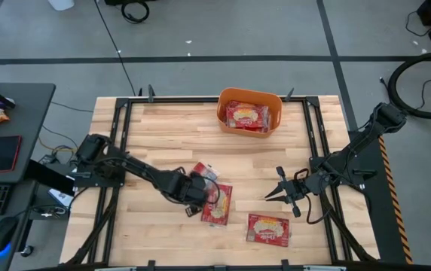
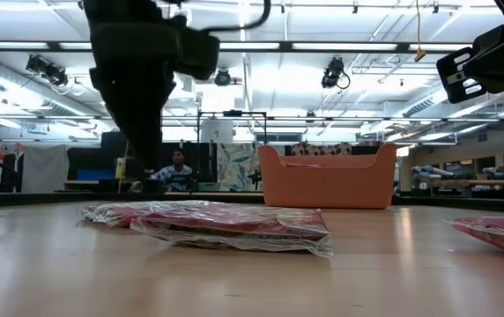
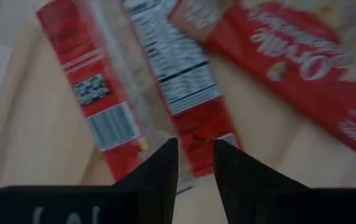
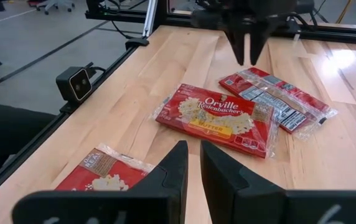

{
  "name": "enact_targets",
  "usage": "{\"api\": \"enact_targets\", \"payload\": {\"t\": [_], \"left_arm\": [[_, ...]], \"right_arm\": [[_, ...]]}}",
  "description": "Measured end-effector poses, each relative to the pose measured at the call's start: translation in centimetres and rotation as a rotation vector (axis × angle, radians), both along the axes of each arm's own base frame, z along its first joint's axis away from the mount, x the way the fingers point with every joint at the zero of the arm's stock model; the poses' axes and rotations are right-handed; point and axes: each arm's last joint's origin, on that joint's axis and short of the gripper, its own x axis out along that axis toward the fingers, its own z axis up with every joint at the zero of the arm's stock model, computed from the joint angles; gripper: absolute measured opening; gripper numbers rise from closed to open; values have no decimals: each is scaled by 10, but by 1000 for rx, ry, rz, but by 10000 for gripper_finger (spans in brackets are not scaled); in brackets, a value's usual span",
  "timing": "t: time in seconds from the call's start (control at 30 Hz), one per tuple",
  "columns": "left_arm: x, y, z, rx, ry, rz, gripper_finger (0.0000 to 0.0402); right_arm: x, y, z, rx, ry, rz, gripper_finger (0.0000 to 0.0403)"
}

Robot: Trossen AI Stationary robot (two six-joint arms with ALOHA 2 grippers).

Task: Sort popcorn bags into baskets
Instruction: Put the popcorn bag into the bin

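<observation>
Nearest the low-view camera, in the lower centre of the frame, lies a pair of overlapping popcorn bags flat on the counter, with the orange basket behind them at centre right. From above, the basket sits at upper centre and already holds a popcorn bag. Three more bags lie at lower centre: a label-side-up bag, a face-up bag partly on top of it, and a lone bag toward the lower right.

Hovering at the label-side-up bag, the left gripper has its fingers nearly closed with a thin gap and nothing visibly between them. Waiting at centre right of the high view, the right gripper is likewise nearly closed and empty.

To do the pick well, the left gripper should probably open wider, come down on a free pale edge of the label-side-up bag, and pinch only that one, lifting slowly since foil is likely slippery and may drag its neighbour.

In the right wrist view the face-up bag reads "Orville Redenbacher's" above a yellow band; the other bag shows a barcode and a nutrition panel too small to read.
</observation>
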Motion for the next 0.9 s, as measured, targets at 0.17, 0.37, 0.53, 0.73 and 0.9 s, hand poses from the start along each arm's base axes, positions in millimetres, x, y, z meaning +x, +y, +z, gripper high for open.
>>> {"api": "enact_targets", "payload": {"t": [0.17,0.37,0.53,0.73,0.9], "left_arm": [[0,-20,-5,56,-71,-29,105],[8,-39,-24,98,-84,-18,105],[20,-43,-36,180,-71,15,105],[33,-48,-44,247,-28,27,105],[30,-48,-55,274,96,45,105]], "right_arm": [[0,0,0,1,-1,0,48],[0,0,1,2,-7,2,48],[0,0,1,6,-7,2,48],[0,0,1,6,-7,2,48],[0,0,0,5,-5,2,48]]}}
